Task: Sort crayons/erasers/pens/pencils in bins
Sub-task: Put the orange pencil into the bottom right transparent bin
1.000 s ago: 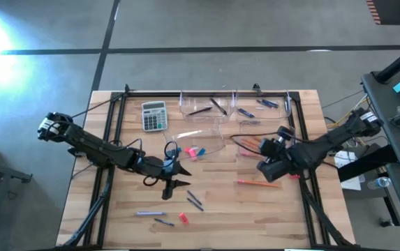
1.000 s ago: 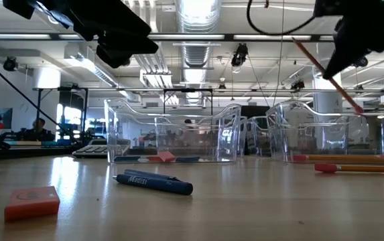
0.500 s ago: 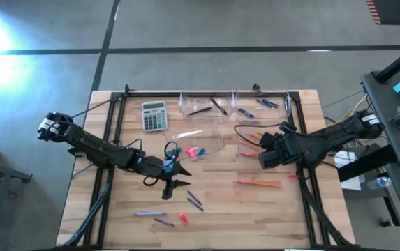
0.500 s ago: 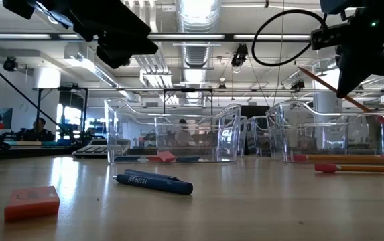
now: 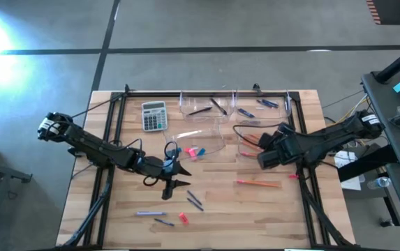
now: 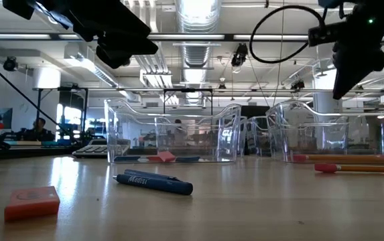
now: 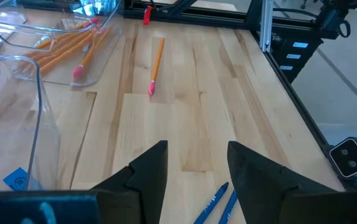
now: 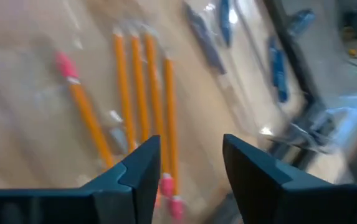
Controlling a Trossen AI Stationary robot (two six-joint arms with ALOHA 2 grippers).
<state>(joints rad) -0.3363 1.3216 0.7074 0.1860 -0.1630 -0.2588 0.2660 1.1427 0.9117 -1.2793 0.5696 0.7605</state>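
Note:
My right gripper (image 5: pixel 262 160) hangs open over the near right bin (image 5: pixel 243 149), with nothing between its fingers (image 8: pixel 190 155). Several orange pencils (image 8: pixel 142 93) lie side by side on that bin's floor below it. One more pencil (image 5: pixel 259 183) lies flat on the table, nearer the front edge. My left gripper (image 5: pixel 177 176) hovers open above mid-table (image 7: pixel 197 162), beside the near left bin (image 5: pixel 201 139), which holds pink and blue erasers (image 5: pixel 193 150). A pink eraser (image 6: pixel 32 202) and a dark blue pen (image 6: pixel 153 182) lie on the wood.
Two far bins (image 5: pixel 201 104) (image 5: pixel 262 104) hold dark and blue pens. A grey calculator (image 5: pixel 153 116) sits at the far left. Loose pens (image 5: pixel 194 201) (image 5: pixel 151 213) and a pink eraser (image 5: pixel 183 218) lie near the front edge. Black frame rails (image 5: pixel 116 132) run along both table sides.
My right gripper has swung a little toward the far edge over the near right bin and let go of the orange pencil. That pencil hung slanted from it in the low view a second ago and is gone from it now.

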